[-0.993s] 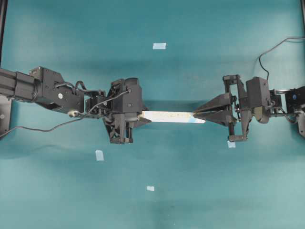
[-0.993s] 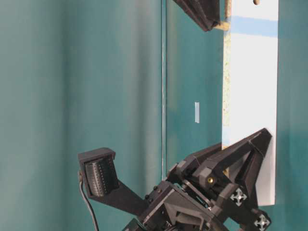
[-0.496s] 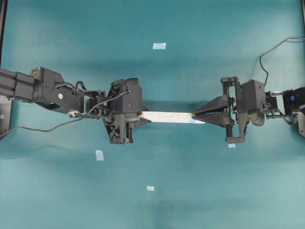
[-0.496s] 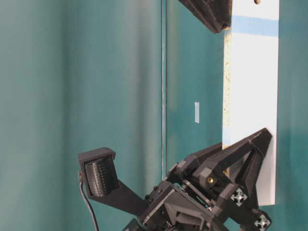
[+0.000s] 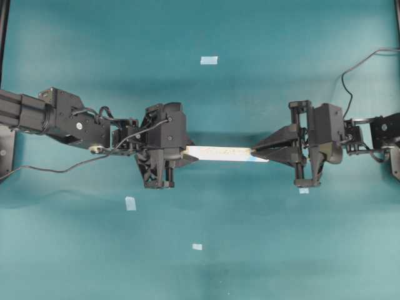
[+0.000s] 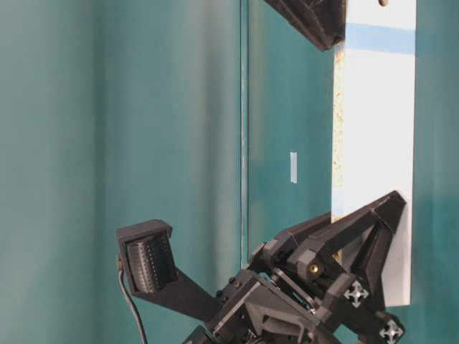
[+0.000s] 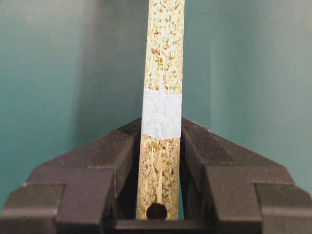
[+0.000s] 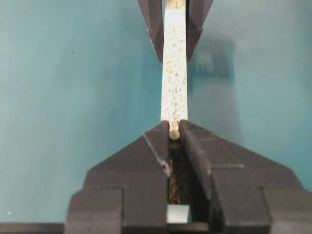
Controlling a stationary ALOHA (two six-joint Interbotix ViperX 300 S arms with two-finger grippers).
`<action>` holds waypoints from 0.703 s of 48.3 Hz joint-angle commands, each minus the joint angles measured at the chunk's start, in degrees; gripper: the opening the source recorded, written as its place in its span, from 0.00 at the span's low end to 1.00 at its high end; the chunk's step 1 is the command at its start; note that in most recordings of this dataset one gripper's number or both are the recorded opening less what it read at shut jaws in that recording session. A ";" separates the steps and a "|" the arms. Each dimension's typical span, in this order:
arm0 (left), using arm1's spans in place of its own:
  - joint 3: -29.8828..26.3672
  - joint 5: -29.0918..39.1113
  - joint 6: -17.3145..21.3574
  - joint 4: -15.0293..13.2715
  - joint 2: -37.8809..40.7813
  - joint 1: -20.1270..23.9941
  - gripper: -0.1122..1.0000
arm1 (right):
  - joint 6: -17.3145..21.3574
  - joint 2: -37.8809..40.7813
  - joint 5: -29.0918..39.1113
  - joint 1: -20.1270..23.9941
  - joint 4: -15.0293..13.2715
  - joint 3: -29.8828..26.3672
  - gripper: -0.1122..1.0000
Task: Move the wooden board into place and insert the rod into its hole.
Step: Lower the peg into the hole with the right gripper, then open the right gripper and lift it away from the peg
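Observation:
The wooden board hangs between both grippers above the teal table, speckled chipboard edge up. My left gripper is shut on its left end; in the left wrist view the board sits between the fingers, with a dark hole in the edge near the palm. My right gripper is at the board's right end. In the right wrist view its tips pinch the small cream rod right over the board's edge. I cannot tell whether the rod is in a hole.
Small pale-blue tape squares lie on the table: far, front left, front middle, and under the right wrist. In the table-level view the board's white face carries a blue tape band.
The right arm's wrist has shifted a little to the left and turned slightly. Its fingertips stay at the board's end. The left arm and the board have not moved.

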 commanded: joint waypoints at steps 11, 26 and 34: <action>-0.88 -0.18 -0.18 -0.09 -0.88 -0.79 0.30 | 0.00 -0.44 9.93 0.18 -0.18 -3.16 0.19; -0.88 -0.09 -0.26 0.00 -1.14 -0.88 0.30 | 0.18 -1.67 13.18 0.70 0.09 -3.96 0.52; -1.14 -0.18 -0.18 -0.09 -1.23 -0.97 0.30 | 0.00 -5.80 17.14 0.70 -0.09 -4.39 0.79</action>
